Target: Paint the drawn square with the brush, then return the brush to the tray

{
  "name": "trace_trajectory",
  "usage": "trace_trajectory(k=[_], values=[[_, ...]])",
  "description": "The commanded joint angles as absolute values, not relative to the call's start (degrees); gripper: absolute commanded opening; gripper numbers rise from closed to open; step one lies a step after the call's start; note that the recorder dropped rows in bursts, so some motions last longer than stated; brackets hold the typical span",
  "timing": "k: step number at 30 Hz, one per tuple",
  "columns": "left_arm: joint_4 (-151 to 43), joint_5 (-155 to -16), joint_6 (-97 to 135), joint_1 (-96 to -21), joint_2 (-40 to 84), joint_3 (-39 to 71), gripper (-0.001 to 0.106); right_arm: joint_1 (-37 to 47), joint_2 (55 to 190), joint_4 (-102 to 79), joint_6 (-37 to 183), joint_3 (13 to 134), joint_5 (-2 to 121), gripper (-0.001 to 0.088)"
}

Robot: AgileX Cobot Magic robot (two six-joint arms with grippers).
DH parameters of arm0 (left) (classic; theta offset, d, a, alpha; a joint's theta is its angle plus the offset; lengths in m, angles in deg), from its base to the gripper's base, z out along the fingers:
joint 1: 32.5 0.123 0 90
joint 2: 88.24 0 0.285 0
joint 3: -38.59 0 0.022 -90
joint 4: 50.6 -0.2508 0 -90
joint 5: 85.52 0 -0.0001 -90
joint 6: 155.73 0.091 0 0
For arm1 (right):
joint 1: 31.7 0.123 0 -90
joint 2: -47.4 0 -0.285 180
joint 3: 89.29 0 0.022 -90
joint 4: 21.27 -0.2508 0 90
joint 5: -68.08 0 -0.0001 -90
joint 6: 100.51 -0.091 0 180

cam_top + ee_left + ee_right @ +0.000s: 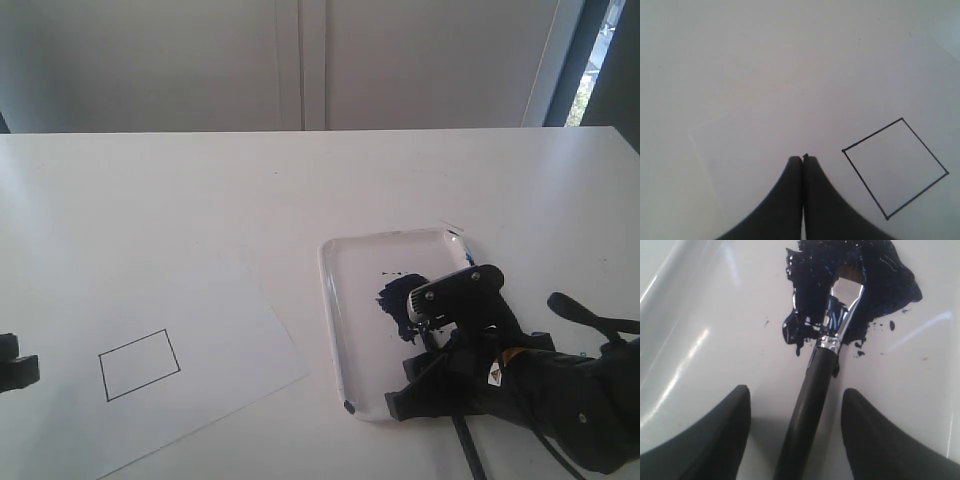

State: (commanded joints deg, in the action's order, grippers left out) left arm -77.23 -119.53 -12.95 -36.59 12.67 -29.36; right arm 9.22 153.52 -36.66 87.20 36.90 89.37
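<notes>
The brush [812, 395] lies in the glossy white tray [352, 340], its bristles in a dark blue paint blot [880, 285]. My right gripper [795, 392] is open and low over the tray. Its two fingers stand on either side of the black handle with a gap on each side, touching nothing. The drawn square [140, 364] is a thin black outline with white inside, on the paper at the left. In the left wrist view the drawn square [895, 167] lies just beside my left gripper [803, 159], which is shut on nothing above the paper.
A flat white paper sheet [235, 330] lies on the white table [300, 190], left of the tray. The right arm's dark body and cables [540, 400] fill the front right corner. A wall and a window strip stand behind the table.
</notes>
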Motion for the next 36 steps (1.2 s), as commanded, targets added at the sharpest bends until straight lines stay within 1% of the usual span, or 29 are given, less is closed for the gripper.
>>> trace_trajectory(k=[3, 10, 16, 21, 24, 26, 31, 32, 34, 36], values=[[-77.2, -119.4, -12.4, -36.6, 8.0, -29.4, 0.001, 9.2, 153.5, -36.7, 87.2, 36.9, 89.4, 0.0517], [-79.7, -125.6, -12.6, -36.6, -3.6, -29.4, 0.001, 9.2, 153.5, -36.7, 87.2, 36.9, 90.0, 0.0517], [-79.8, -127.1, -15.5, -36.6, -5.6, -28.6, 0.001, 9.2, 153.5, -36.7, 87.2, 36.9, 90.0, 0.0517], [-82.2, -125.4, -16.1, -36.6, -5.6, -28.6, 0.001, 9.2, 153.5, -36.7, 87.2, 36.9, 90.0, 0.0511], [-82.5, -124.3, -15.8, -36.6, -5.6, -28.6, 0.001, 9.2, 153.5, -36.7, 87.2, 36.9, 90.0, 0.0427], [-82.5, -124.4, -15.8, -36.6, -5.6, -28.6, 0.001, 9.2, 153.5, -36.7, 87.0, 36.9, 90.0, 0.0343], [-82.6, -124.6, -15.7, -36.6, -5.6, -28.6, 0.001, 9.2, 153.5, -36.7, 86.9, 36.9, 89.1, 0.0175], [-82.6, -124.9, -15.7, -36.6, -5.6, -28.6, 0.001, 9.2, 153.5, -36.7, 86.9, 36.9, 88.7, 0.01], [-82.6, -124.9, -15.7, -36.6, -5.6, -28.6, 0.001, 9.2, 153.5, -36.7, 86.9, 36.9, 88.5, 0.0], [-82.6, -124.9, -15.7, -36.6, -5.6, -28.6, 0.001, 9.2, 153.3, -36.7, 86.9, 36.9, 88.8, 0.0]])
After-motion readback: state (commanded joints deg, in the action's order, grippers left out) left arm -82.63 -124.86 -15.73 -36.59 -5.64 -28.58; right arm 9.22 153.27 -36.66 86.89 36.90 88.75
